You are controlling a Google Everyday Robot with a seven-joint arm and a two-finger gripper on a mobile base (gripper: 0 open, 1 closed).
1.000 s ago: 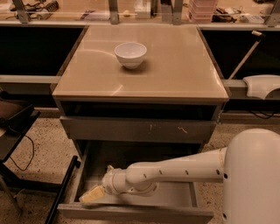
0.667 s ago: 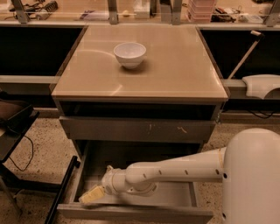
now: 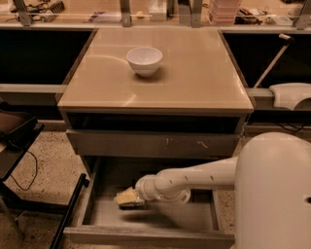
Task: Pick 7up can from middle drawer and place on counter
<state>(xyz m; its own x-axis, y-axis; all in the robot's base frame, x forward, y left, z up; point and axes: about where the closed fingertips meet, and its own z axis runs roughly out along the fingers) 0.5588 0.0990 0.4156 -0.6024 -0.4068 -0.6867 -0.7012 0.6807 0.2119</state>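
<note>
arm [image 3: 194,179]: white, smooth, extended into grey middle drawer [image 3: 146,237] | hand [image 3: 128,198]: below glossy beige desk's [image 3: 194,73] front-left corner, grip cannot be told

Pincer [image 3: 127,198] is sitting inside the middle drawer [image 3: 107,219]. Left of it, speckled floor [image 3: 43,165] is spreading beneath a dark stand [image 3: 14,131]; far beyond, a cluttered bench [image 3: 97,17] is glowing warmly.

- Seemingly a robotics lab or test room: a white robot arm [image 3: 199,176] reaches into the open drawer [image 3: 146,237] of a grey cabinet, with its hand [image 3: 127,197] low at the drawer's left.
- The cabinet's glossy beige bench [image 3: 194,73] carries a white bowl [image 3: 144,60].
- The ledge behind is crowded with gear and a pink tray stack [image 3: 224,10].
- The speckled hard floor [image 3: 48,160] has a dark cart [image 3: 17,127] at its left.
</note>
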